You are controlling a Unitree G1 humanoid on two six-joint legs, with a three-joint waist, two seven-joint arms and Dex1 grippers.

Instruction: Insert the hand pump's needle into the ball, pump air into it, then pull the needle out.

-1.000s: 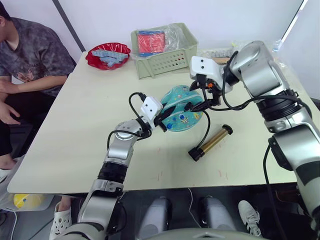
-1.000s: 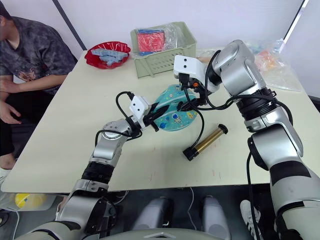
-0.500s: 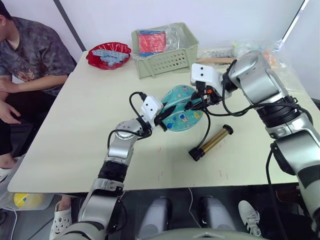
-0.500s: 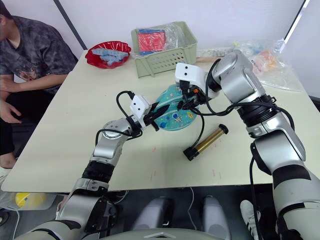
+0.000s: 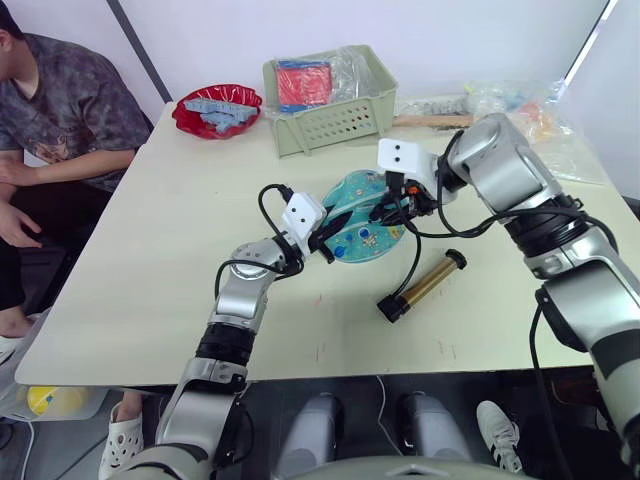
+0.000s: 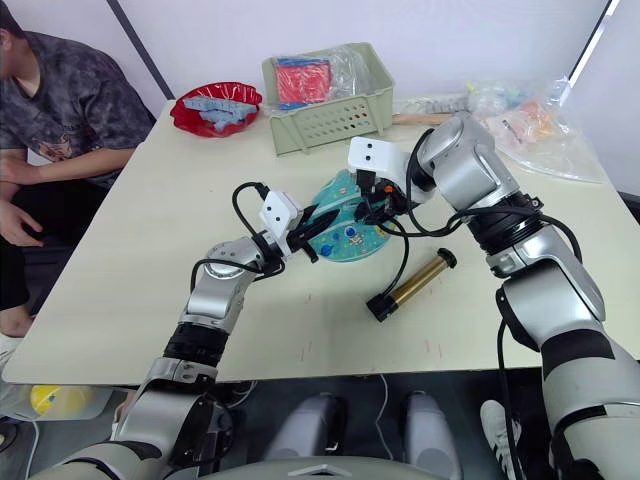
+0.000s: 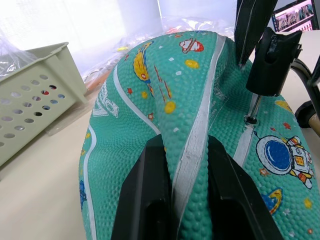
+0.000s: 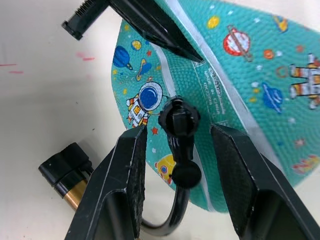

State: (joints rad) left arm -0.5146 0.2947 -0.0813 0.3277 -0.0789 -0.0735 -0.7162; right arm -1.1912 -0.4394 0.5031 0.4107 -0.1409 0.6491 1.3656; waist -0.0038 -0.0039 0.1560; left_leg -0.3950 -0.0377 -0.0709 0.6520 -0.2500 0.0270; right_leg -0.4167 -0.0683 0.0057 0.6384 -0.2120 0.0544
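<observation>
A green basket (image 5: 335, 100) with red contents and a red bowl (image 5: 216, 110) sit at the worktop's (image 5: 150, 250) far edge; a person (image 5: 55, 120) sits beside.

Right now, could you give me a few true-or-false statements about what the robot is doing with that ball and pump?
1. The left gripper pinches a fold of the ball. True.
2. The needle is in the ball. True.
3. The hand pump is held in the air. False: it lies on the table.
4. The right gripper is clamped on the black fitting. False: its fingers stand open on either side.
5. The basket is at the table's near edge. False: it's at the far side.
</observation>
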